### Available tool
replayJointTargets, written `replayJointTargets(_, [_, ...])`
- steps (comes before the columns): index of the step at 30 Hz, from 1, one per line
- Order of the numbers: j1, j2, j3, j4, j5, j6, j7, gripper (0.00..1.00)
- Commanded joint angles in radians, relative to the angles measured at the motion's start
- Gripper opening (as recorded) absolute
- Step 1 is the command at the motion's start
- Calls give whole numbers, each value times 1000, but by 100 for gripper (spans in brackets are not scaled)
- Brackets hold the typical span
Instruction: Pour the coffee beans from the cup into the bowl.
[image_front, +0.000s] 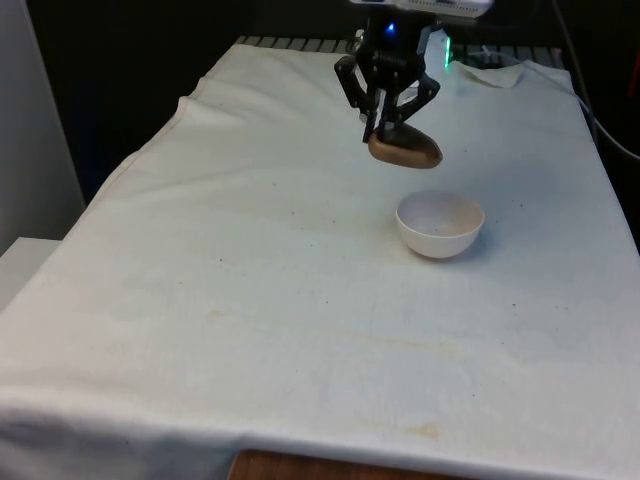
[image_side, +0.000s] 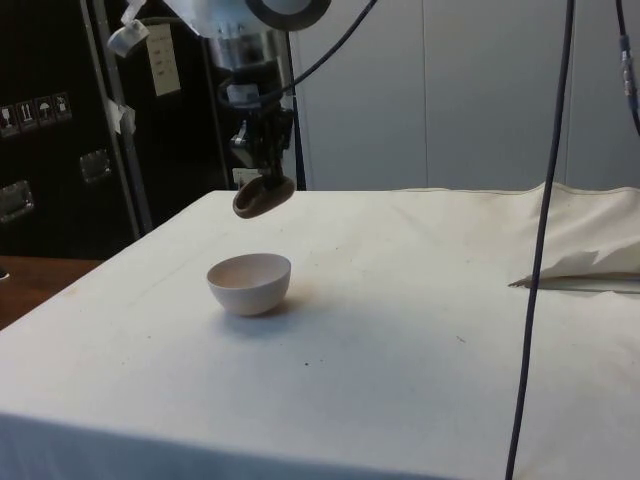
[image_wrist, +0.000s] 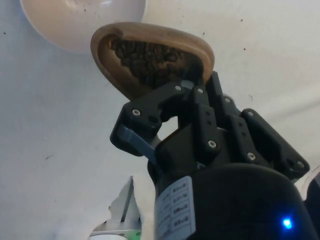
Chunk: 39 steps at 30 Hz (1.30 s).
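A black end effector (image_front: 392, 118) was closed on the rim of a brown wooden cup (image_front: 405, 149), holding it in the air above the counter (image_front: 250, 270). The cup hung just behind a white bowl (image_front: 440, 224), higher than its rim and apart from it. The bowl stood on the white cloth. In the wrist view the cup (image_wrist: 150, 57) was still loaded with dark coffee beans (image_wrist: 145, 57), and the bowl (image_wrist: 82, 22) beyond it looked empty apart from a few dark specks.

The cup sat tilted in the grip, its mouth leaning partly toward the bowl. In the side view the cup (image_side: 263, 196) hovered above and slightly behind the bowl (image_side: 250, 283).

The step in hand seemed to be the carry to the bowl, with pouring not yet begun. The next move likely called for bringing the cup's lip over the bowl's middle, then tipping it further so the beans slid in rather than onto the cloth.

No brand or writing could be read on cup or bowl. Small labels on the end effector were too small to read.
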Motion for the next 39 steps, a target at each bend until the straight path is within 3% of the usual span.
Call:
replayJointTargets(1, [5, 3, -1, 7, -13, -14, 10, 0])
replayJointTargets(16, [-2, 3, 8, 10, -14, -18, 1, 0])
replayJointTargets(22, [7, 3, 11, 13, -59, -31, 29, 0])
replayJointTargets(23, [-1, 3, 13, 10, -35, -21, 10, 0])
replayJointTargets(24, [7, 4, 13, 13, -70, -34, 35, 0])
replayJointTargets(30, [7, 5, 31, 18, -133, -63, 74, 0])
replayJointTargets(32, [0, 3, 38, 13, -132, -58, 71, 0])
replayJointTargets(33, [6, 6, 36, 20, -149, -73, 84, 0])
replayJointTargets(39, [7, 7, 52, 27, -195, -108, 114, 0])
